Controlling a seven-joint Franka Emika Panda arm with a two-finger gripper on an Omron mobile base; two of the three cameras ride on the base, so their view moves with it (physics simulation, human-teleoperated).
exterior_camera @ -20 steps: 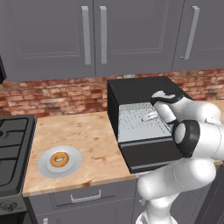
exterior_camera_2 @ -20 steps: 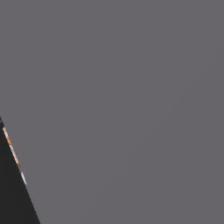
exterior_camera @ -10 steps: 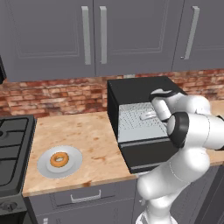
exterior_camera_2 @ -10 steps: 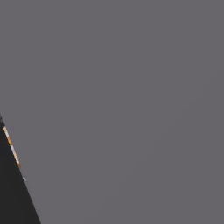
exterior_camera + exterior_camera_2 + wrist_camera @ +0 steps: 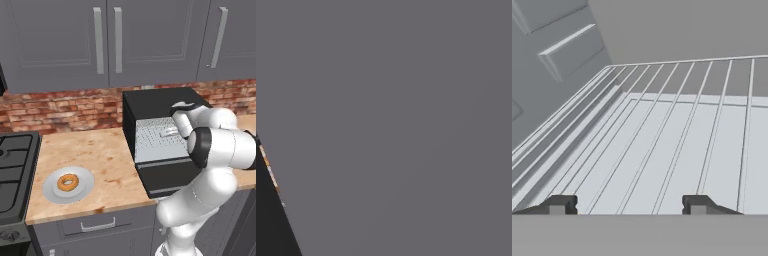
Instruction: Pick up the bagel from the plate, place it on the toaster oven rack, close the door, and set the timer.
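Grey cabinet doors (image 5: 150,40) and a strip of red brick backsplash (image 5: 65,107) stand behind a pale wooden countertop (image 5: 95,155), where the small golden-orange ring-shaped bagel (image 5: 67,182) lies flat in the middle of the round light-grey plate (image 5: 52,191), near the counter's front edge and just beside the black stovetop (image 5: 12,170). Well apart from it, to the right, sits the black box-shaped toaster oven (image 5: 160,107) with its black drop-down door (image 5: 167,175) lowered and the silvery wire toaster oven rack (image 5: 677,145) bare inside. The white arm reaches into that cavity, and the hand view shows the two-finger gripper (image 5: 628,206) with its dark tips spread apart just above the rack wires, nothing between them. The bagel looks light and slightly yielding, with a dry crust unlikely to slip; being a low ring on a flat plate, it would probably be best taken from above, with the fingers across the full outer width or one finger in the hole and one outside. A firm squeeze could dent it, and a shallow approach might push it across the plate.
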